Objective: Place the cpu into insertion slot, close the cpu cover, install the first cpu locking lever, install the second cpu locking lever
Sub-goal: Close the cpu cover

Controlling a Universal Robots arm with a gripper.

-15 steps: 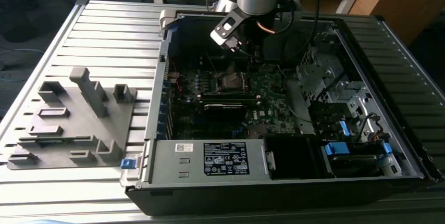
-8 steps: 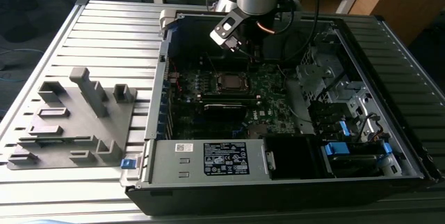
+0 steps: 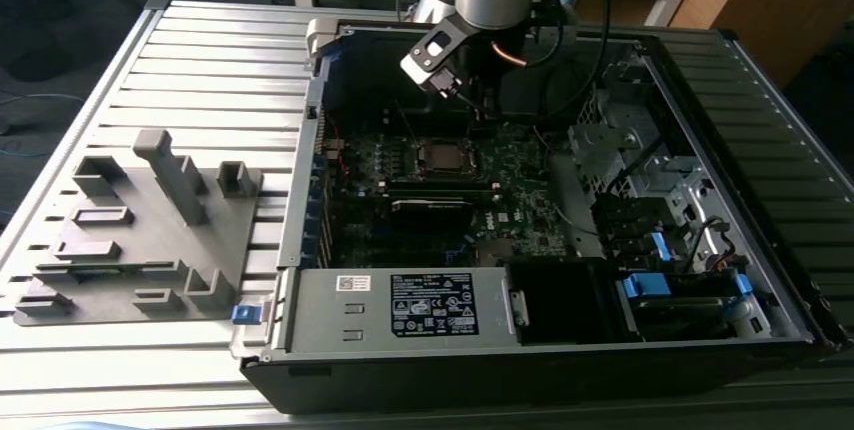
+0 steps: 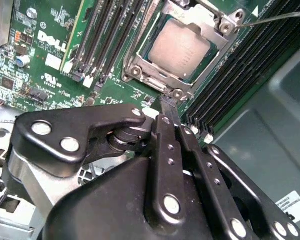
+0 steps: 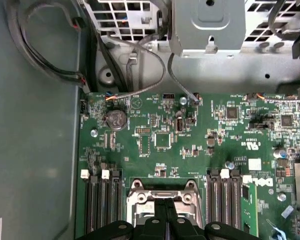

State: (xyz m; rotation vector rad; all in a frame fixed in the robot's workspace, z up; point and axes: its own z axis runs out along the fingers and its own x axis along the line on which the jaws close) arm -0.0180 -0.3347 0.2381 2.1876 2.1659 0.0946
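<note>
One small square chip, the cpu (image 4: 180,50), lies flat in the insertion slot (image 3: 438,156). Its top is dull silver-grey and smooth. The cpu cover (image 4: 138,55), a thin silver frame with a square hole, lies flat around the chip, so the chip's top shows through the hole. Green circuit board (image 4: 55,65) is all around it, with long black card slots (image 4: 115,30) on both sides. A thin metal rod (image 4: 275,17) sticks out from a corner of the cover, on the side far from the end effector.

The end effector (image 4: 167,102) has its two black fingers pressed together, with nothing between them. The chip and its slot sit just past its tip. The tip is right at the near edge of the cover. It may be touching the metal there, but I cannot be sure. In the exterior view the arm reaches down into an open computer case (image 3: 534,375) that lies on the desk (image 3: 200,50).
</note>
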